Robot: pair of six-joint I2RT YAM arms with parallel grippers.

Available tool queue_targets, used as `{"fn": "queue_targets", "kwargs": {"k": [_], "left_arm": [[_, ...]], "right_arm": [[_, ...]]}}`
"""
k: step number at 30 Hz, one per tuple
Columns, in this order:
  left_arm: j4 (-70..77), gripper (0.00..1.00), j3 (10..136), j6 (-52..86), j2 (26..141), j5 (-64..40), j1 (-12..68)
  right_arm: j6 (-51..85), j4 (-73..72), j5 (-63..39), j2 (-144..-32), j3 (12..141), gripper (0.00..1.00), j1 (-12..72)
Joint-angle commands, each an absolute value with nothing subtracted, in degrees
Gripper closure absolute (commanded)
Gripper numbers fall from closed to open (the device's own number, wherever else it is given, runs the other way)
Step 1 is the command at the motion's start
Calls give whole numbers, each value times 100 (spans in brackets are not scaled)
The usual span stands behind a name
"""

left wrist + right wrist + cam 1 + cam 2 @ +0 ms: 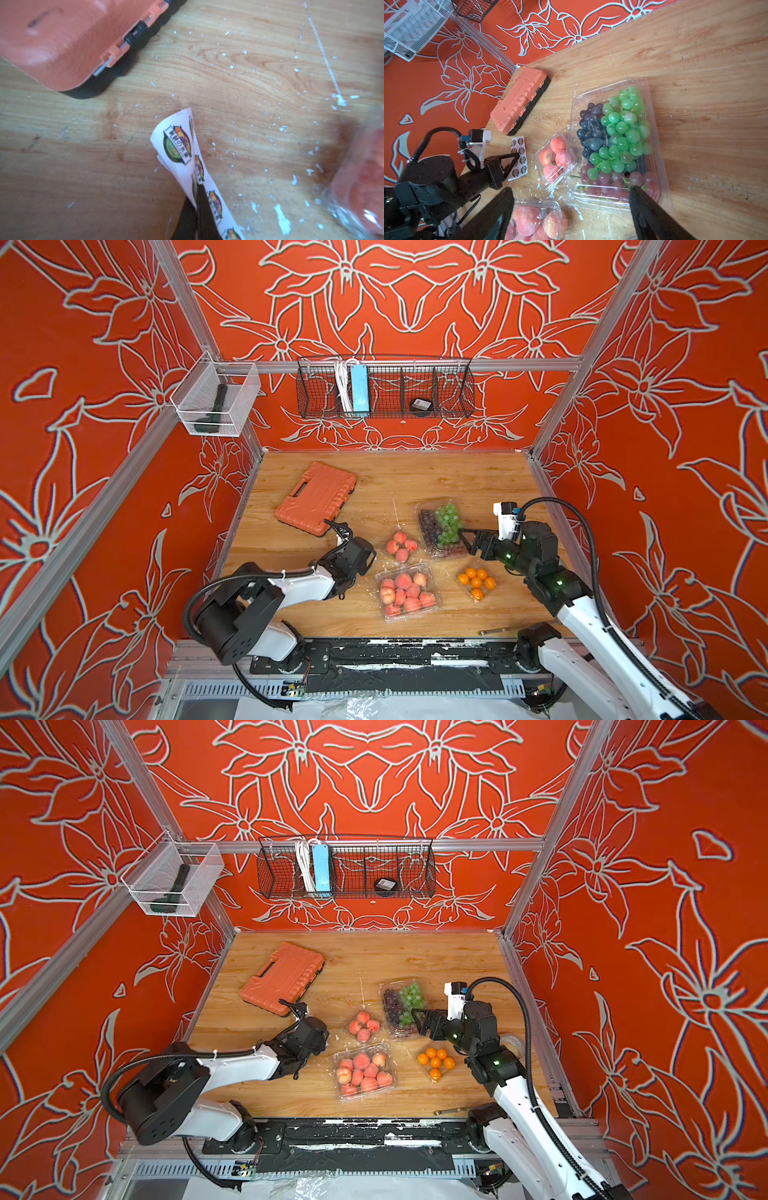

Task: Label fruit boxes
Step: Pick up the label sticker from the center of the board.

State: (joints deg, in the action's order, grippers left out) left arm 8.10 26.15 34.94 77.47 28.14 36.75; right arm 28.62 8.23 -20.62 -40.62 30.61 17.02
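The left gripper (pixel 197 193) pinches a limp, curling sticker sheet (pixel 178 145) above the wooden bench (pixel 415 477). The right gripper (pixel 468 540) stands spread at the grape box (pixel 442 526). The small peach box (pixel 401 547), large peach box (pixel 407 591) and orange box (pixel 477 583) lie close by. These clear clamshells look light, slick and easily dented, so I'd steady one by its stiffer rim.
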Motion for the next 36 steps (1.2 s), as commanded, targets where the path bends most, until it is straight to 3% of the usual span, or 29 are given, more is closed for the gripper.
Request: {"fn": "queue_targets", "kwargs": {"k": [1, 6, 10, 14, 16, 18, 29, 36], "left_arm": [[907, 100, 2513, 3001, 6881, 2661, 3648], [1539, 100, 2406, 2128, 5433, 1685, 3647], [2126, 100, 2315, 1685, 4617, 609, 3650], [2789, 100, 2180, 1499, 4133, -545, 3656], [3234, 100, 2088, 1492, 4079, -1120, 3656], [3497, 100, 2095, 1509, 4154, -1438, 3656], [3883, 99, 2256, 1316, 4600, -1962, 3656], [4075, 98, 2168, 1331, 4655, -2112, 3656]], "right_arm": [[2698, 262, -2195, -3794, 2916, 12, 1797], [2870, -747, -2399, -3965, 2851, 12, 1811], [3071, -1787, -2909, -4672, 3114, 19, 1869], [2500, -1662, -3442, -5324, 3816, 19, 2191], [2370, -1925, -3886, -5599, 3986, 28, 2310], [2347, -2224, -4253, -5836, 4113, 30, 2479], [2022, -2307, -5001, -6637, 4858, 35, 3417], [2032, -2361, -5100, -7039, 5117, 47, 3573]]}}
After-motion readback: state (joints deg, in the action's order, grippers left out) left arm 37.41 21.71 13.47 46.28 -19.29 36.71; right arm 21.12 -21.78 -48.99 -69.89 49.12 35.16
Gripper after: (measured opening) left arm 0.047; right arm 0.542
